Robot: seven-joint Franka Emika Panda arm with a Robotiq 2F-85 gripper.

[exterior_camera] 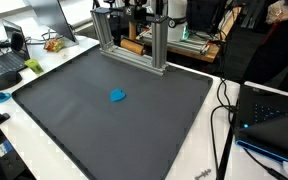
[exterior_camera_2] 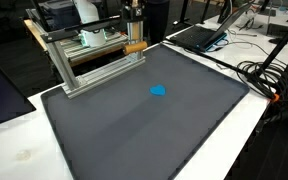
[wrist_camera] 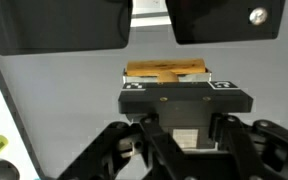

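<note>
**Hand clamped on a wooden mallet at the far frame**

A white desk (exterior_camera: 196, 162) carries a large dark grey mat (exterior_camera: 104, 130) that takes up most of its top in both exterior views. At the far edge of the mat stands a metal frame (exterior_camera_2: 84, 70) of aluminium bars, low and open, with its long rail lying along the mat's border.

The arm comes down from above at the far end of the scene, and the hand (exterior_camera_2: 134, 38) hangs at the right end of the frame as that exterior view shows it. The hand is clenched partway, and its fingers grip the handle of a wooden mallet (exterior_camera_2: 134, 47). In the wrist view the mallet's head (wrist_camera: 164, 71) shows as a light brown bar lying crosswise, just past the fingertips of the hand (wrist_camera: 184, 100). The mallet's head is lower than the frame's upper bars and close beside them; whether it touches them cannot be told.

A laptop (exterior_camera_2: 199, 38) lies open on the desk beyond the mat's far right corner. Black cables (exterior_camera_2: 264, 75) trail across the desk to the right of the mat.

A small blue piece (exterior_camera: 117, 96) lies flat on the mat near its middle, nearer than the frame and well apart from the hand.
</note>
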